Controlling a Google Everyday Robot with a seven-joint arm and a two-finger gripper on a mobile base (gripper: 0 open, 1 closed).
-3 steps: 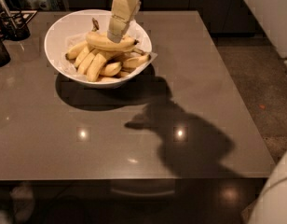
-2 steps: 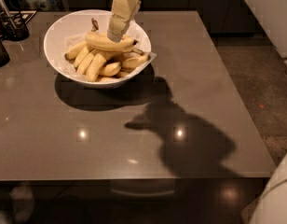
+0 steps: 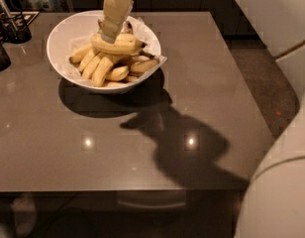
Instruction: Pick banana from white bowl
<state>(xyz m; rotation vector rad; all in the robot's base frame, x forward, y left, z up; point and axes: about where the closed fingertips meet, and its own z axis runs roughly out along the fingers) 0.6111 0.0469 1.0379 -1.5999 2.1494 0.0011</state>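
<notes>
Banana [image 3: 121, 44] sits on top of the pile in the white bowl [image 3: 61, 32], lying roughly crosswise, with its dark stem end toward the bowl's right rim. Slimmer bananas [image 3: 100, 69] are packed under and in front of it. The bowl is on the counter [image 3: 68, 148] near the far-left corner, rim tilted a bit lower on the right side.

Claw [image 3: 109, 35] comes down from the top edge, angled, with its tip right at the banana's left part. It looks like contact, but can't confirm. Can't tell if the claw is spread or pinching; the tip blends into the fruit.

A dark holder [image 3: 12, 26] with utensils is at the far-left corner beside the bowl. The arm's shadow [image 3: 184, 143] falls across mid-counter toward the near-right corner. The white robot body [image 3: 281, 182] is off the counter's right edge.
</notes>
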